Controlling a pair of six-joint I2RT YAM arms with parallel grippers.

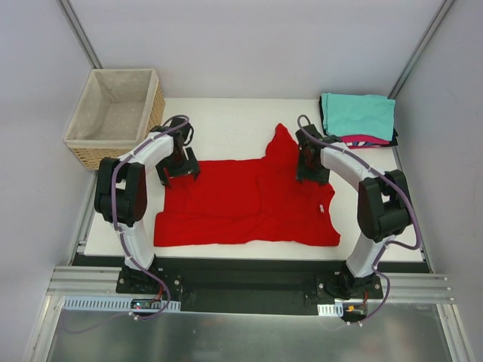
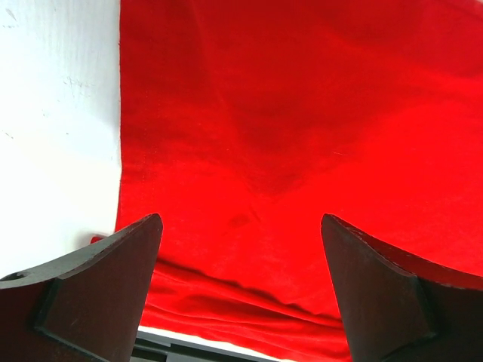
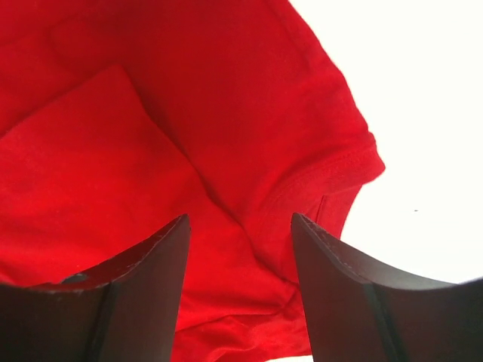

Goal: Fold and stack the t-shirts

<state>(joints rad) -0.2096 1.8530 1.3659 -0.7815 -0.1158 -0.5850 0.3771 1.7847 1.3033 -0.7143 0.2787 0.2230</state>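
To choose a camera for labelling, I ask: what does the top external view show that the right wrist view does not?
Only top external: the wicker basket, the folded t-shirts, the left gripper. Only right wrist: the stitched sleeve hem close up. Both: the red t-shirt and the right gripper, open over it.

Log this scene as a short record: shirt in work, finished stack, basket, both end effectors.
shirt in work: red t-shirt, spread on the white table, one layer folded over near its right end
stack: teal t-shirt on top, pink t-shirt edge beneath, far right corner
basket: wicker basket, far left, nothing seen inside
left end effector: open, over the shirt's far left corner
right end effector: open, over the shirt by a sleeve
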